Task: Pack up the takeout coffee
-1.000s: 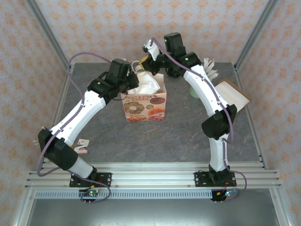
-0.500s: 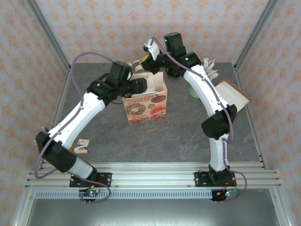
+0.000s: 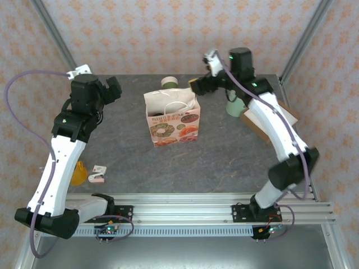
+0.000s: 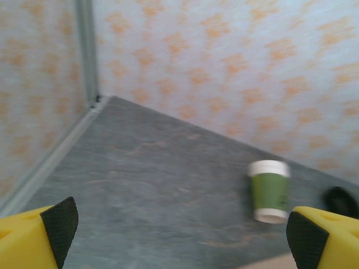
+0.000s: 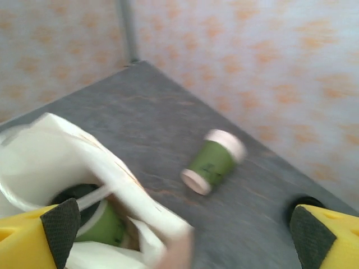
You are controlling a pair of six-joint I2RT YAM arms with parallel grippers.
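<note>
Left gripper [image 4: 182,235] spread wide, empty, right gripper [image 5: 185,232] likewise beside white printed paper bag [image 3: 173,120], dark-green paper cup [image 5: 109,227] inside, second cup [image 4: 270,191] near desk's [image 3: 224,162] far edge.

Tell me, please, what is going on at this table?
Takeout coffee is being packed into a paper bag in the middle of the table. One lidded cup is already inside the bag, and a lidless cup stands on the table behind it. The left gripper and the right gripper are both open and hold nothing. The right one is near the bag's top edge and the left one is off to the side.
</note>
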